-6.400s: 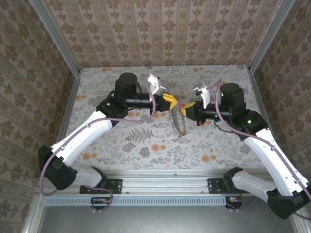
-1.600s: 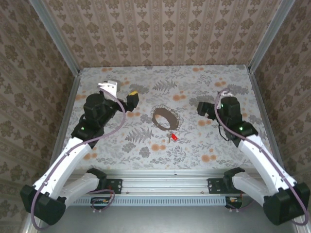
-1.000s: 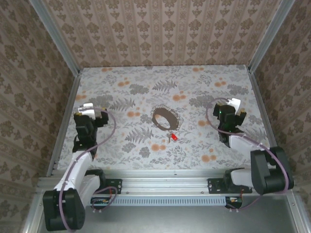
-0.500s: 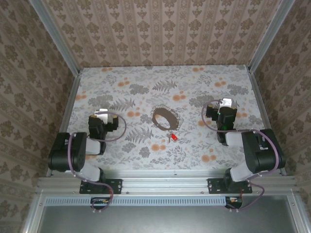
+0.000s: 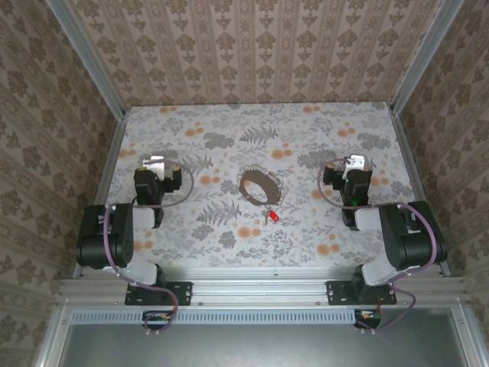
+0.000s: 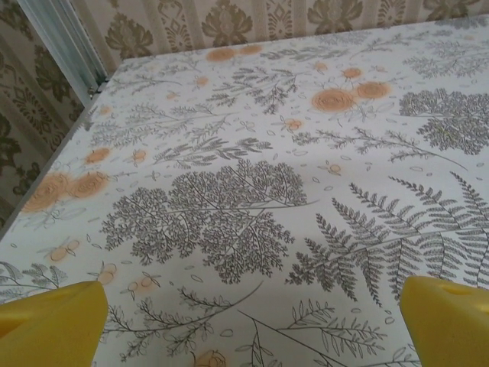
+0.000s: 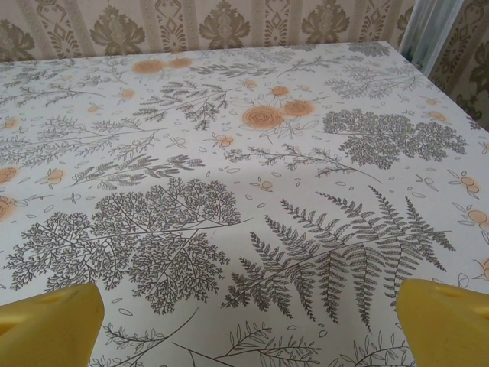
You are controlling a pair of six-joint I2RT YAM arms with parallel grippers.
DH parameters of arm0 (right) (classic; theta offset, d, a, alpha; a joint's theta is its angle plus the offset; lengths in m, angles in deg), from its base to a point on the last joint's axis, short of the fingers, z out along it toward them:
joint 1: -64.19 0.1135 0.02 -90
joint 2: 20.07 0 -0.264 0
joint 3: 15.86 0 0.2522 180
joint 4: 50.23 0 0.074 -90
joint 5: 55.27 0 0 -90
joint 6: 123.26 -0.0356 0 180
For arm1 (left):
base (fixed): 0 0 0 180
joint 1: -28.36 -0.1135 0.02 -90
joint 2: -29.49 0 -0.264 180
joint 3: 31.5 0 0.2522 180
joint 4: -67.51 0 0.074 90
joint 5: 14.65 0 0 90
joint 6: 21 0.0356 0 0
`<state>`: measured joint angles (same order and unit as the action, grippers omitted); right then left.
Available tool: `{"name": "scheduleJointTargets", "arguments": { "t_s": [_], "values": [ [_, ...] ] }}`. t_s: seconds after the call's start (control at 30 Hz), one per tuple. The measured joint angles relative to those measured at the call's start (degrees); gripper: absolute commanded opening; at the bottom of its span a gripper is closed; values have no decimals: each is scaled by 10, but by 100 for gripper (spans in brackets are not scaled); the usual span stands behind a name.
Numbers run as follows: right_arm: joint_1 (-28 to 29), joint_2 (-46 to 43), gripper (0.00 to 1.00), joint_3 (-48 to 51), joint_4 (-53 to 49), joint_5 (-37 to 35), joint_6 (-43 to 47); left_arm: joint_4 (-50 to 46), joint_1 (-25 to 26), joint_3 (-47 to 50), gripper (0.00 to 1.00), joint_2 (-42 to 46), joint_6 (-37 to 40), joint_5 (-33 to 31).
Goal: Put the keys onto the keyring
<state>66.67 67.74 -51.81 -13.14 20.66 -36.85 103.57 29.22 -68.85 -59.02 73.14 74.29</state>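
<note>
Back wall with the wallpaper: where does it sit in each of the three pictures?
Top external: the wall spans the upper third, above the table.
Left wrist: wall along the top edge, right of the left corner post.
Right wrist: wall along the top edge, left of the right corner post.
Shared landmark: the floral table meeting the wall's foot.

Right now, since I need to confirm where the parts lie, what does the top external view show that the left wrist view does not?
Top external: the large flat brown keyring loop with a fringed edge lying mid-table, with the small red-headed key just beside its near edge. Left wrist: the left gripper close up, yellow fingers wide apart, holding nothing. Shared: the floral-patterned table and wallpapered wall.
</note>
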Motion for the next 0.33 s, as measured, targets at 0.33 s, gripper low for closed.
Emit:
{"name": "scheduleJointTargets", "arguments": {
  "t_s": [0.33],
  "values": [
    [-1, 0, 100, 0, 0, 9, 0, -12, 0, 0, 100, 0, 0, 0]
  ]
}}
